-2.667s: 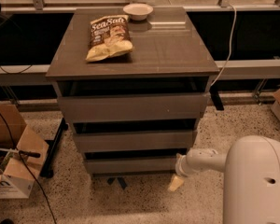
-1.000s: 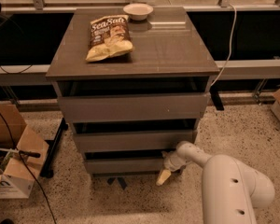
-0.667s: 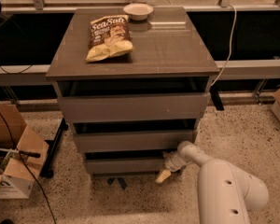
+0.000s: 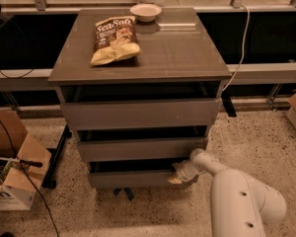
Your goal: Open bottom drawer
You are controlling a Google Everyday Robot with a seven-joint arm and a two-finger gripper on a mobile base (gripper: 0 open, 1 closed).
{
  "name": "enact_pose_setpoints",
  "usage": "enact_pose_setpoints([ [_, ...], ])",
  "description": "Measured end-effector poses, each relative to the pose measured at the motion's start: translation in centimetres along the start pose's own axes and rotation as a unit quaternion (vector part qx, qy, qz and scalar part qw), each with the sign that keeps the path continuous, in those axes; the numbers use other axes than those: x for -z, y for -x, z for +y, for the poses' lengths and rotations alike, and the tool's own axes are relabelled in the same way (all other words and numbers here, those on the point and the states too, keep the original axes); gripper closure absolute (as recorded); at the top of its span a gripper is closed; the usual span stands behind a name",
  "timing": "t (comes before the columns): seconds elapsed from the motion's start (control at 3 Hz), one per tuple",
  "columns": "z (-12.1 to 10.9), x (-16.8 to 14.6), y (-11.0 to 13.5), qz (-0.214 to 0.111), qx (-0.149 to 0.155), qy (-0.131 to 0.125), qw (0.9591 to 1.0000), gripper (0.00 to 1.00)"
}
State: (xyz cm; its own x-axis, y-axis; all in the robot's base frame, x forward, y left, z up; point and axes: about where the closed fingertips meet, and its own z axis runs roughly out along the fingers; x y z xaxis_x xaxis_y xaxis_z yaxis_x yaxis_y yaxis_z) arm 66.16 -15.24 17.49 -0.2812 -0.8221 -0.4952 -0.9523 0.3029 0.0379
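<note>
The grey-brown cabinet point(image 4: 138, 68) has three flat, handleless drawer fronts. The bottom drawer point(image 4: 130, 178) is the lowest and narrowest front, with a dark gap above it. My white arm point(image 4: 241, 201) reaches in from the lower right. My gripper point(image 4: 179, 174) is at the right end of the bottom drawer's top edge, touching or hooked over it. The middle drawer front point(image 4: 138, 148) and the top drawer front point(image 4: 140, 112) sit above.
A Sea Salt chip bag point(image 4: 113, 38) and a white bowl point(image 4: 145, 11) lie on the cabinet top. A cardboard box point(image 4: 12, 177) with cables stands at the left. A white cable point(image 4: 241, 43) hangs at the right. The floor is speckled terrazzo point(image 4: 256, 137).
My arm has swung in from the right and my gripper has moved left and down to the right end of the bottom drawer front. The bottom drawer front has come out a little.
</note>
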Motion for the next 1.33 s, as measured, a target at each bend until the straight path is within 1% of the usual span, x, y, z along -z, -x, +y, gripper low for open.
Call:
enact_pose_setpoints([
  [0.33, 0.0, 0.14, 0.08, 0.0, 0.0, 0.0, 1.0, 0.89],
  [0.67, 0.02, 0.13, 0.07, 0.0, 0.0, 0.0, 1.0, 1.0],
  [1.0, 0.04, 0.1, 0.07, 0.0, 0.0, 0.0, 1.0, 0.81],
  [1.33, 0.33, -0.25, 0.25, 0.005, 0.009, 0.006, 0.9999, 0.58],
])
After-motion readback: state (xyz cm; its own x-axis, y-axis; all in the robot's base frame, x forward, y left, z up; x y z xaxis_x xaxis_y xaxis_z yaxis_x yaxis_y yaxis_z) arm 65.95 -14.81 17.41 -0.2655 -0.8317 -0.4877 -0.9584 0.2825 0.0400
